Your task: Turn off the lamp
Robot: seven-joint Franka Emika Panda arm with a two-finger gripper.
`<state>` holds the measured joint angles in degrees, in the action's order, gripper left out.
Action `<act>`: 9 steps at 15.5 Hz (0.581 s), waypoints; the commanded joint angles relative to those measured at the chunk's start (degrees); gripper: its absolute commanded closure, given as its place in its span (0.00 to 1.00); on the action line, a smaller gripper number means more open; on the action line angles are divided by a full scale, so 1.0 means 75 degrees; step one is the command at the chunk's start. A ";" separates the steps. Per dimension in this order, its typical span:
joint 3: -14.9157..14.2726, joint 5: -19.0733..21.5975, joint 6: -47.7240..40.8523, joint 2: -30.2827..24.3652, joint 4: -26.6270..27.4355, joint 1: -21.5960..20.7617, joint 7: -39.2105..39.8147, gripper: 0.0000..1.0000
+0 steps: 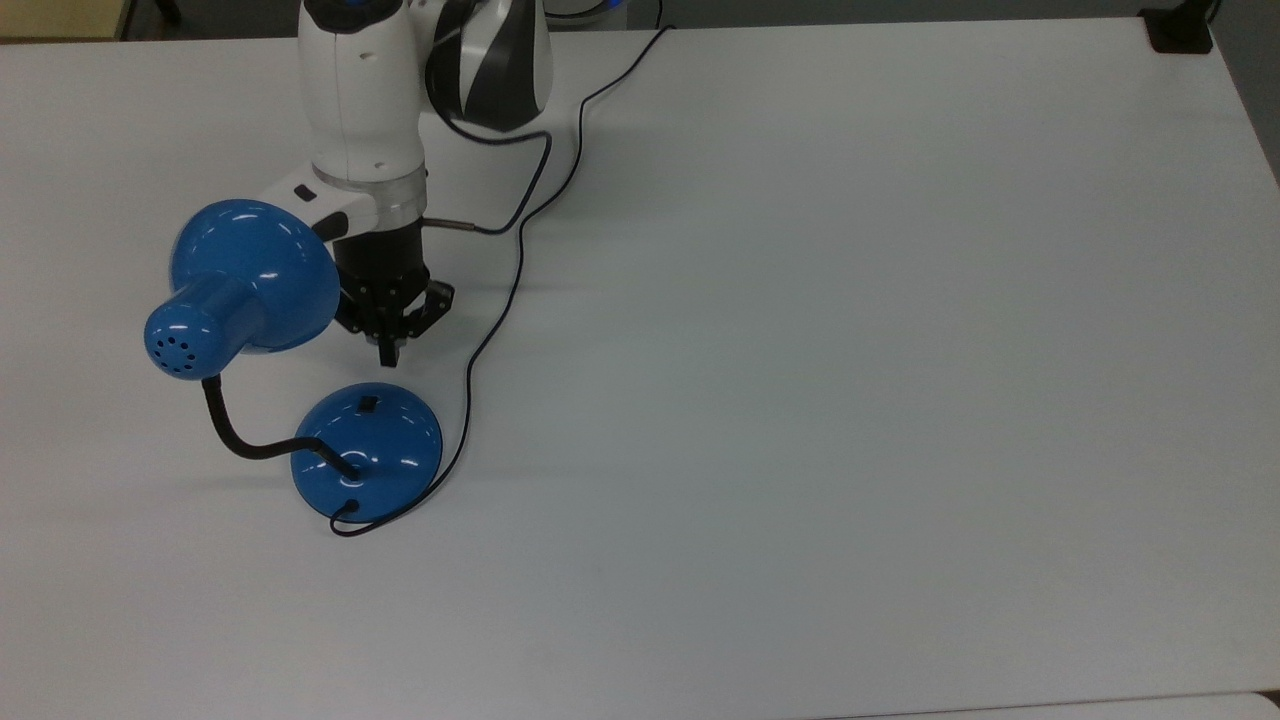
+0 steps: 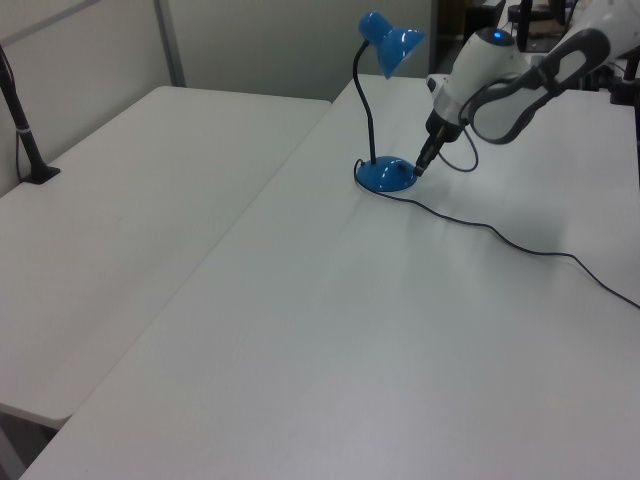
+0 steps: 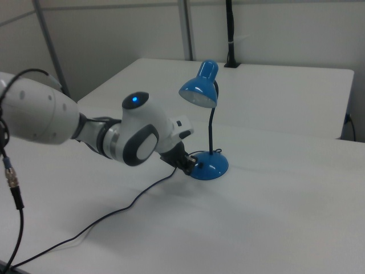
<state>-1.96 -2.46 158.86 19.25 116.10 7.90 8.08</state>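
Top view: the lamp [image 1: 300,380] stands near the top view's left edge of the table [image 1: 850,350], its domed base [image 1: 367,452] flat on the surface, the gooseneck [image 1: 235,430] curling up from it to the shade [image 1: 245,280], and no pool of light falls on the table under the shade, so I judge the lamp dark and the switching done. The small black switch [image 1: 368,404] sits on the base's slope facing my gripper [image 1: 388,350], which hangs just beyond the base, clear of it, fingers drawn together to a single point and holding nothing. The step in hand, as I read it, is getting away cleanly: I would lift straight up and back along my own line, keeping my tip off the switch so it is not pressed again, and minding the shade, which sits close beside my wrist in the top view, and the cord [image 1: 480,350] running past the base on the top view's right. By count: one lamp, with one shade, one base and one switch; one cord from the lamp, plus a second thin cable [image 1: 520,190] coming off my wrist; one gripper; and in the left view two tables, mine [image 2: 400,330] and a bare neighbour [image 2: 120,200] alongside it.
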 commanded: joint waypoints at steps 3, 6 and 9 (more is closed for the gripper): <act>0.0144 -0.0140 -0.3525 -0.1674 0.0025 -0.0092 -0.0140 0.92; 0.0191 -0.0117 -0.4830 -0.2471 -0.0070 -0.0092 -0.0081 0.52; 0.0436 -0.0011 -0.6024 -0.2813 -0.0781 -0.0232 -0.0396 0.00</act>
<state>-0.03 -2.47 121.98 1.59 113.68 7.72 7.98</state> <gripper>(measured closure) 0.533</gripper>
